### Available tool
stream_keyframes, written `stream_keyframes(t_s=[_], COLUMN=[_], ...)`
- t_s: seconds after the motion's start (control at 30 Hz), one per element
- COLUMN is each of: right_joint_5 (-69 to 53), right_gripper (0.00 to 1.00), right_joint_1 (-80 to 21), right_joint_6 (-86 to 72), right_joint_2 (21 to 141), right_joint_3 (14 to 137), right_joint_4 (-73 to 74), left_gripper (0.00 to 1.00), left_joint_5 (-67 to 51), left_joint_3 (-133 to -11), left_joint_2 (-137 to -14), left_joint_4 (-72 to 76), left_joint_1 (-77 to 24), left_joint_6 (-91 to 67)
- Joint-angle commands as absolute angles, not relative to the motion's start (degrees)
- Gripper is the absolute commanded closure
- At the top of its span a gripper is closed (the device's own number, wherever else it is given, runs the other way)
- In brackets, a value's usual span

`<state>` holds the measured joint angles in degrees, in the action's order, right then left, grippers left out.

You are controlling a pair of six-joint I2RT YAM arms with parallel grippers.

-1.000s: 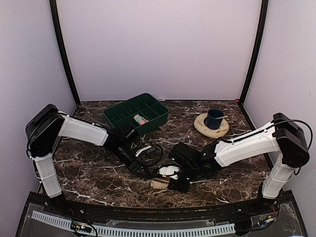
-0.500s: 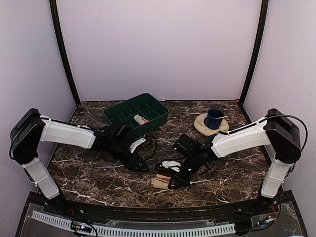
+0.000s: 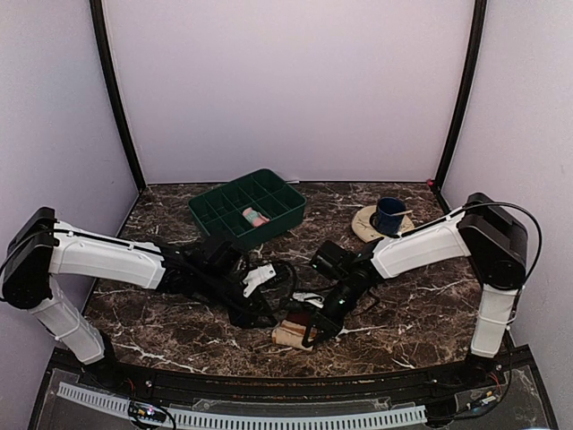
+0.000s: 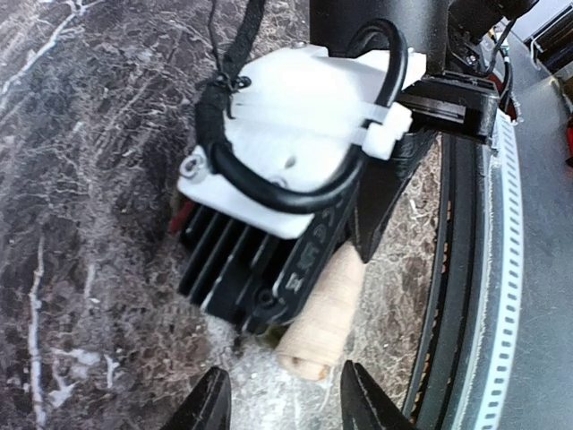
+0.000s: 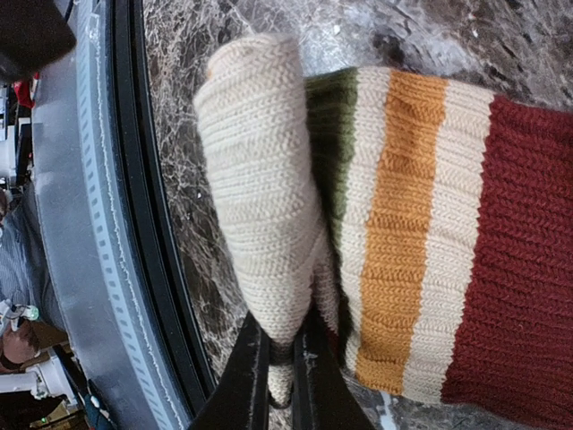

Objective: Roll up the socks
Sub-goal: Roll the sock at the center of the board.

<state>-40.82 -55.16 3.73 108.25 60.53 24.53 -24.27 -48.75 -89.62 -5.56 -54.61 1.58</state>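
The left arm (image 3: 107, 260) reaches low across the bench (image 3: 412, 305) toward its near middle. The left jaws stand apart with nothing between them; in the left wrist view both fingertips (image 4: 210, 405) show at the lower edge. The rolled end of the tan sock (image 4: 322, 327) lies just ahead of them.

Behind this arm, toward the back of the bench, sits a green tray (image 3: 286, 185) with dividers. The pink sock (image 3: 255, 217) lies in one of its near compartments, well apart from both arms.

The tan sock (image 3: 288, 334) lies near the front edge of the bench, between the two arms' tips. In the right wrist view its cream part is rolled into a tube (image 5: 269, 179). Bands of green, orange, cream and maroon (image 5: 403, 233) lie flat on the bench beside the tube.

The right jaws are clamped together on the lower end of that cream roll, with fabric pinched between the fingers (image 5: 258, 376). The right arm (image 3: 421, 246) slopes down to the sock from the right.

To the far right, a beige plate (image 3: 363, 231) carries a dark blue cup (image 3: 389, 215), well apart from the sock.
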Motion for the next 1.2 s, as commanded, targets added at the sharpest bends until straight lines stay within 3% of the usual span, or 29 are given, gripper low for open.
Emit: stream_keyframes(t_s=[0.0, 0.5, 1.17], right_joint_5=[-43.0, -46.4, -47.5], right_gripper=[0.99, 0.99, 1.0], right_joint_1=[-54.3, -52.8, -52.6], right_joint_6=[2.6, 1.3, 1.8], right_joint_2=[109.9, 111.6, 111.5], right_joint_3=[60.2, 60.1, 59.7], right_joint_4=[27.9, 28.0, 28.9], left_gripper=[0.56, 0.55, 0.54], left_joint_5=[-20.0, -13.8, -8.1], left_joint_3=[-47.8, -49.5, -51.8], left_joint_2=[-86.4, -90.1, -96.0], left_joint_4=[-4.4, -5.1, -1.8], left_joint_1=[-55.9, -65.9, -68.5], left_joint_6=[5.6, 12.6, 18.8])
